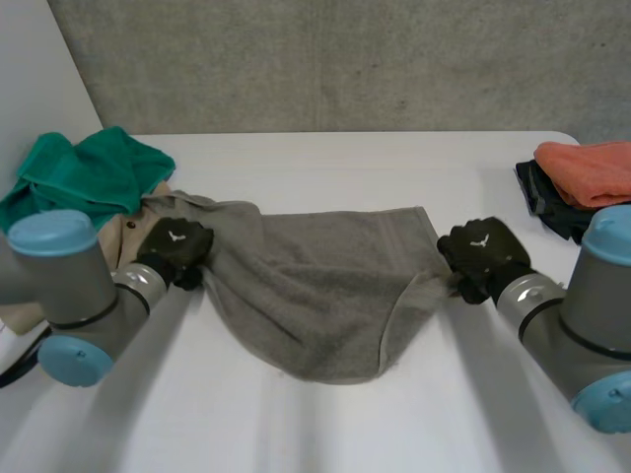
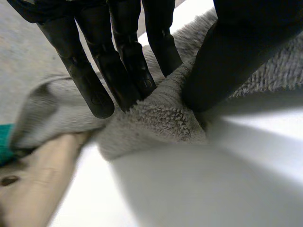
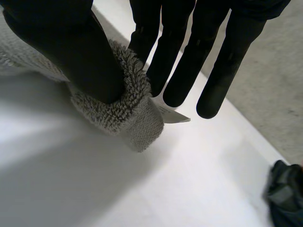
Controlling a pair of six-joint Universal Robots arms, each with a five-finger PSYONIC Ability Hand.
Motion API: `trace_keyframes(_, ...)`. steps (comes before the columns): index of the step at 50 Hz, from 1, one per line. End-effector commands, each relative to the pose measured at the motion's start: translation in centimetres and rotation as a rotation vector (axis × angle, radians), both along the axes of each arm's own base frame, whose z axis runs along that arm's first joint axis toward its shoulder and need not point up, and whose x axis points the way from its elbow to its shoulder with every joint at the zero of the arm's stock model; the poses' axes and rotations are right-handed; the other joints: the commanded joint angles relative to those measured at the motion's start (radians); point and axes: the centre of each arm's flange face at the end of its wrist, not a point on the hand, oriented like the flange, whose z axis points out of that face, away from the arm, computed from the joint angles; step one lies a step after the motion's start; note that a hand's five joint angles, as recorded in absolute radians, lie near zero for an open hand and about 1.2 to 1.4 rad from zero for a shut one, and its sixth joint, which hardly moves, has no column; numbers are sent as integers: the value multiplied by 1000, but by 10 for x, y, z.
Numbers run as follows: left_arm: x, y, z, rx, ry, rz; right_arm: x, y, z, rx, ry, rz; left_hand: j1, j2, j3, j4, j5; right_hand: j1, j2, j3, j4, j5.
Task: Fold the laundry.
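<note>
Grey towel [image 1: 315,286] lies mid-bench [image 1: 325,163], stretched between both hands, near edge sagging in rounded droop toward robot. Left hand [image 1: 175,246] pinches towel's left corner between thumb and fingers, just beside beige garment [image 1: 123,232]. Right hand [image 1: 483,254] pinches right corner, thumb pressed against fingers over hem. Terry pile looks soft, limp, light, not slippery; no stiffness, so slack middle will likely drag. Best holds: hemmed corners, pulled taut. Green cloth [image 1: 84,172] at left, orange cloth [image 1: 590,169] at right.
</note>
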Motion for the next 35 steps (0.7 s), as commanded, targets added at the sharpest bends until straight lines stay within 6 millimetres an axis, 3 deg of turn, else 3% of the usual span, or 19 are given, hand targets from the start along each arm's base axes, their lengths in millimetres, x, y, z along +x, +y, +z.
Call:
trace_keyframes(1, 20, 28, 85, -106, 18, 89, -27, -11, 52, -63, 66, -71, 244, 204, 217, 199, 250, 281, 219, 209, 199, 234)
trace_keyframes(2, 30, 39, 109, -139, 32, 107, -32, -11, 59, -65, 87, -82, 244, 204, 217, 199, 250, 281, 219, 209, 199, 234)
trace_keyframes(5, 46, 62, 148, -192, 56, 118, -54, -10, 92, -76, 174, -122, 244, 204, 217, 199, 250, 281, 219, 209, 199, 234)
trace_keyframes(9, 59, 85, 187, -274, 81, 93, -69, -1, 130, -100, 243, -149, 244, 204, 217, 199, 250, 281, 219, 209, 199, 234)
trace_keyframes(11, 64, 96, 204, -306, 99, 83, -72, 10, 151, -128, 250, -157, 244, 204, 217, 199, 250, 281, 219, 209, 199, 234)
trace_keyframes(15, 75, 98, 216, -309, 124, 120, -76, 17, 169, -167, 252, -175, 244, 204, 217, 199, 250, 281, 219, 209, 199, 234)
trace_keyframes(18, 77, 90, 206, -254, 124, 135, -76, 14, 163, -143, 269, -166, 244, 204, 217, 199, 250, 281, 219, 209, 199, 234)
trace_keyframes(25, 46, 60, 142, -11, 28, 47, -65, -10, 118, -18, 369, -106, 244, 204, 217, 199, 250, 281, 219, 209, 199, 234)
trace_keyframes(26, 41, 46, 129, 5, -11, 43, -63, -21, 109, 0, 381, -111, 244, 204, 217, 199, 250, 281, 219, 209, 199, 234)
trace_keyframes(29, 36, 19, 117, -14, -67, 58, -59, -39, 101, 3, 376, -137, 244, 204, 217, 199, 250, 281, 219, 209, 199, 234)
trace_keyframes(30, 32, -1, 117, -53, -86, 76, -53, -53, 100, -27, 355, -156, 244, 204, 217, 199, 250, 281, 219, 209, 199, 234)
trace_keyframes(32, 27, -20, 126, -124, -90, 96, -48, -69, 107, -89, 315, -183, 244, 204, 217, 199, 250, 281, 219, 209, 199, 234)
trace_keyframes(33, 24, -31, 135, -178, -80, 108, -46, -77, 112, -130, 287, -198, 244, 204, 217, 199, 250, 281, 219, 209, 199, 234)
trace_keyframes(35, 19, -56, 172, -345, -18, 156, -41, -102, 135, -282, 177, -241, 244, 204, 217, 199, 250, 281, 219, 209, 199, 234)
